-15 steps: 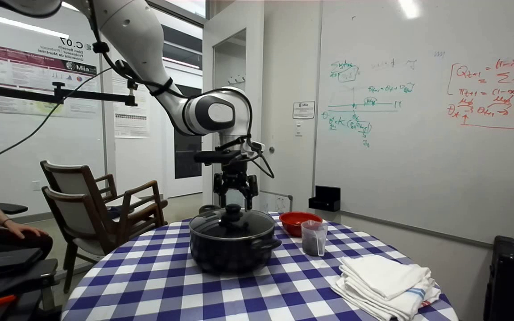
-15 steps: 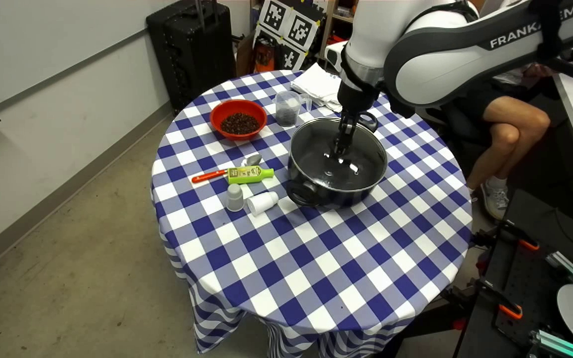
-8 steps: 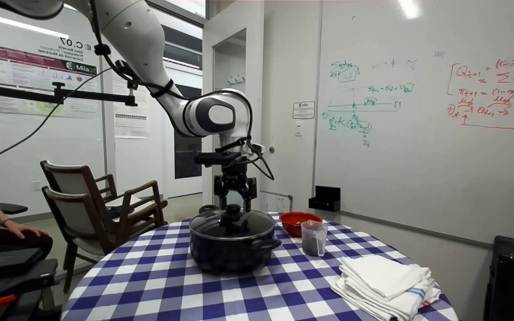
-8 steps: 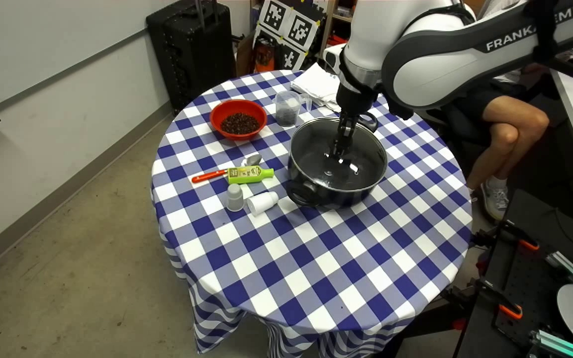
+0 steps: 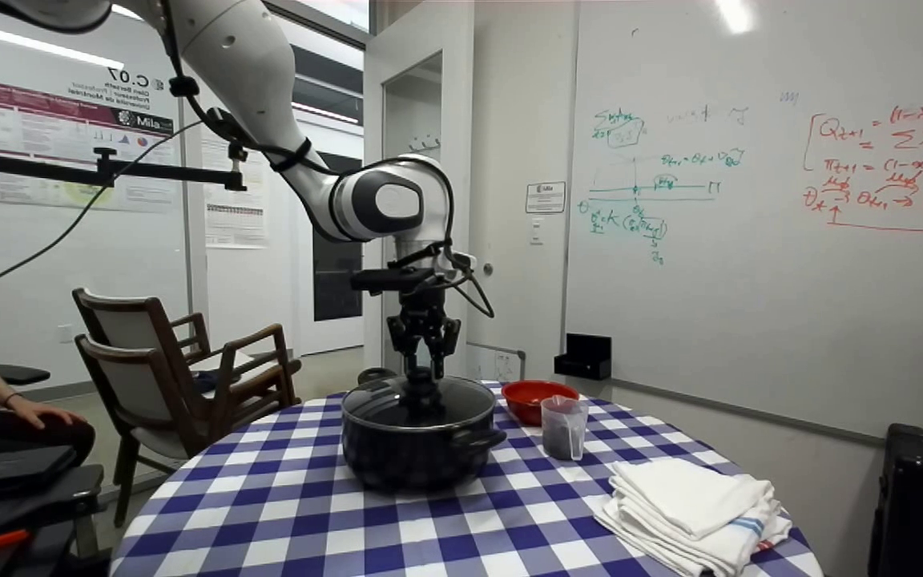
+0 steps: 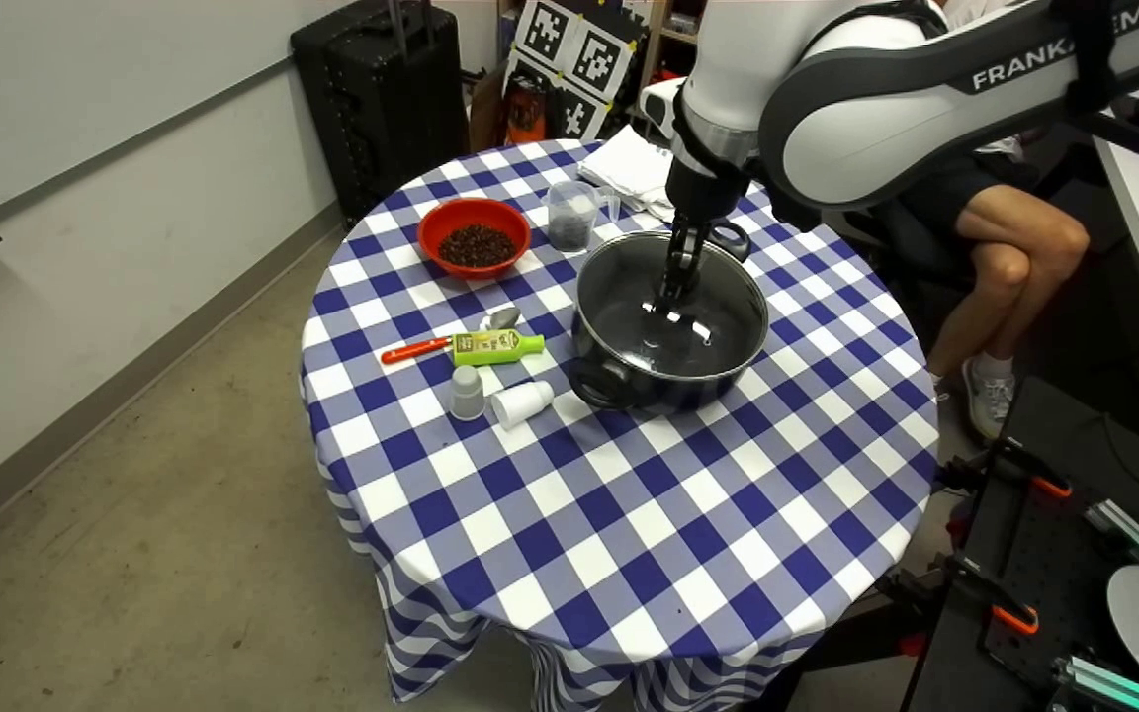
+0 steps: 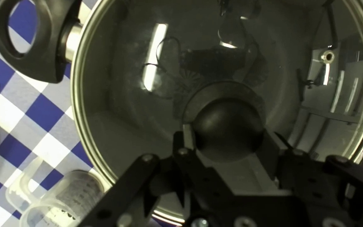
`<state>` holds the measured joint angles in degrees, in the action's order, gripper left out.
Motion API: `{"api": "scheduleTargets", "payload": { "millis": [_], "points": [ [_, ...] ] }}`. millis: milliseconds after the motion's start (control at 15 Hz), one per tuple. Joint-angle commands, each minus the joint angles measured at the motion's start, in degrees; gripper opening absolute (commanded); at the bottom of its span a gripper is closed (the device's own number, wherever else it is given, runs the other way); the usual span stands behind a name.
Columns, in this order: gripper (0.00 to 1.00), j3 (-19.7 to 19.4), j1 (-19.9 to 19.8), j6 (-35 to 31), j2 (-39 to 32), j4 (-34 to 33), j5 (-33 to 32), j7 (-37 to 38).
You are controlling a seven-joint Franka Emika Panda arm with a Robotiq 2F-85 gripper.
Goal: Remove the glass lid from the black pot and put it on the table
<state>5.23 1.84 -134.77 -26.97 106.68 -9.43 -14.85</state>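
Low in the wrist view the gripper is clamped on the dark knob of the glass lid, which covers the black pot, lower centre in an exterior view, on the checked table.

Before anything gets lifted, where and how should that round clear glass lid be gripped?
Probably by its round black centre knob, from straight above, pinching both sides: it stands up from the shallow-domed clear glass lid, which sits level on the wide black pot, leaving little edge to catch.
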Motion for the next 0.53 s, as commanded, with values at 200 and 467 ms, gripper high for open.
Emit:
{"api": "scheduleTargets", "payload": {
  "millis": [200,467],
  "points": [
    [0.25,-0.01,0.01,0.48,-0.73,-1.07,0.5,-1.41],
    [0.25,-0.17,-0.79,1.74,2.53,-0.74,0.64,-2.48]
  ]
}}
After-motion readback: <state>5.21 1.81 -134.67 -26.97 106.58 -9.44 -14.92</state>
